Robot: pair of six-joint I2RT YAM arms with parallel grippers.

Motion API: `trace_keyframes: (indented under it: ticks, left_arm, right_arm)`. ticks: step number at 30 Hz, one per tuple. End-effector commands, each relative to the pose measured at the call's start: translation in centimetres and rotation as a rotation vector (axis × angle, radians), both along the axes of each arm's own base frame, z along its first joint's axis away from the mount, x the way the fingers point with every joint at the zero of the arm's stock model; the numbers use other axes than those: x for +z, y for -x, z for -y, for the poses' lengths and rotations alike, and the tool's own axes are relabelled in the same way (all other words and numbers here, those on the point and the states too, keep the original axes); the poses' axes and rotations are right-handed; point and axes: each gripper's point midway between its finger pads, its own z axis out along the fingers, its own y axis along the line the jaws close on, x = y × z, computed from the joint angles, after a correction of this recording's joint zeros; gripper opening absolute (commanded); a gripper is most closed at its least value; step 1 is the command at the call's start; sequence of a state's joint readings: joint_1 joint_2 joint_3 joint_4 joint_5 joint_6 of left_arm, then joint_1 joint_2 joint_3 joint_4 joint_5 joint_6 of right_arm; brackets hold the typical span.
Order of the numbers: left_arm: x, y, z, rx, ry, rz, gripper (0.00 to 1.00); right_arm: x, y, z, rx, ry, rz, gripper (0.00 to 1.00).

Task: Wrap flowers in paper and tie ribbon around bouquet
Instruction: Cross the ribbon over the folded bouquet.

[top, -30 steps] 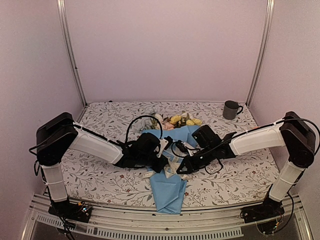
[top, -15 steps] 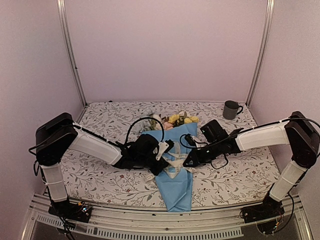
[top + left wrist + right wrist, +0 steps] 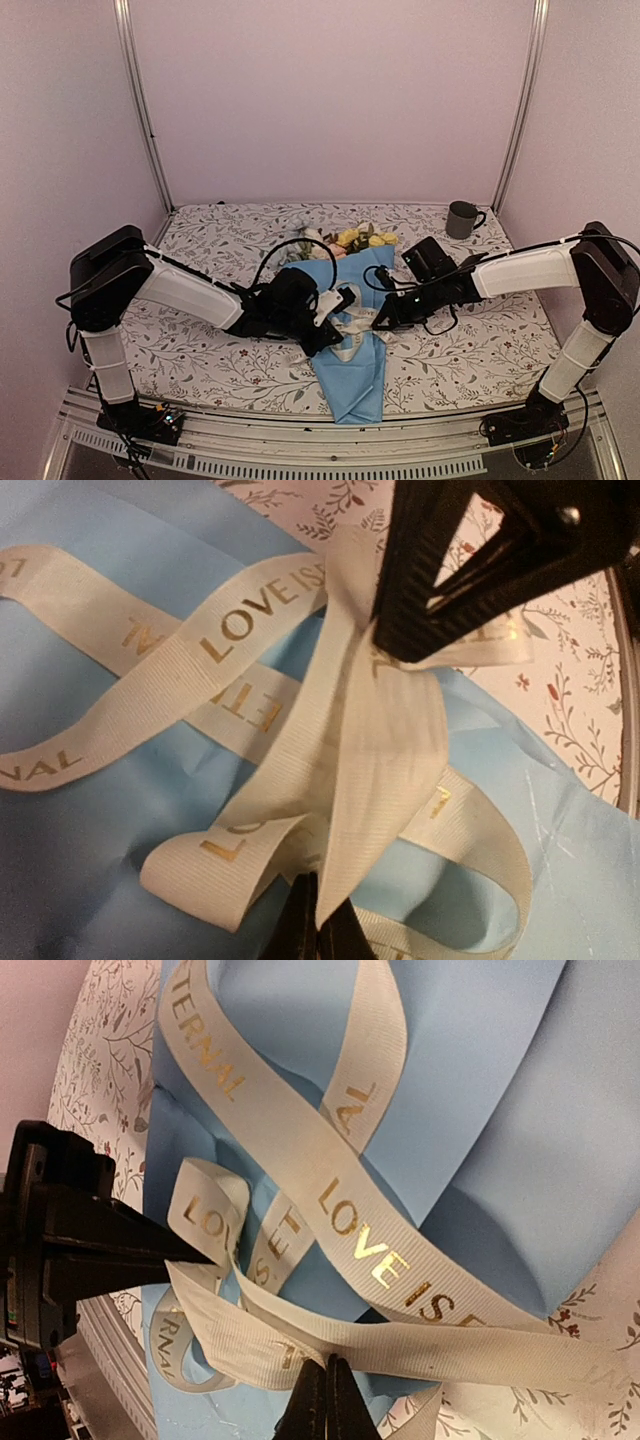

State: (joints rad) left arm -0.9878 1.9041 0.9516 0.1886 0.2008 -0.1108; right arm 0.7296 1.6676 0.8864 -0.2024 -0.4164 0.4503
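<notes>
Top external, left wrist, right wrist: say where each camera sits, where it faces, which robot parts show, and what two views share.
Top external: above and behind the bases, looking down over the floral tablecloth; left arm and right arm meet at the light blue paper bouquet.
Left wrist: on that wrist, looking along the black left fingers at the cream gold-lettered ribbon they pinch.
Right wrist: on that wrist, looking along the right fingers, shut on that ribbon.
Wrist views share the ribbon, the bouquet and the opposite fingers.
</notes>
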Motion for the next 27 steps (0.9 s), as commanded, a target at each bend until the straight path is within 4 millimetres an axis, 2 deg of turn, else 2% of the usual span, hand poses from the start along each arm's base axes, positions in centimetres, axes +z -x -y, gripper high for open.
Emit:
trace_keyframes:
  ticks: [1, 5, 12, 15, 21, 27]
  left_arm:
    - [-0.4, 2.1, -0.3, -0.108, -0.019, -0.040, 0.00]
    - [-0.4, 3.6, 0.3, -0.186, -0.004, -0.085, 0.00]
    - [0.5, 5.0, 0.8, -0.265, 0.038, -0.096, 0.00]
    - [1.7, 6.1, 1.3, -0.329, 0.095, -0.109, 0.00]
    - [7.0, 10.4, 2.7, -0.590, 0.362, -0.174, 0.00]
    - [6.9, 11.9, 3.3, -0.675, 0.401, -0.279, 0.00]
  right_arm:
    - [2.8, -2.2, -0.6, -0.032, -0.080, 0.037, 0.00]
    - [4.4, -2.7, -1.1, -0.037, -0.160, 0.033, 0.00]
    - [3.7, -3.7, -0.1, -0.080, -0.148, 0.023, 0.00]
    - [3.7, -4.2, 0.0, -0.091, -0.148, 0.033, 0.00]
    - [3.0, -3.4, -0.8, -0.031, -0.189, 0.000, 0.00]
    - [2.3, -2.6, -0.6, -0.016, -0.193, -0.016, 0.01]
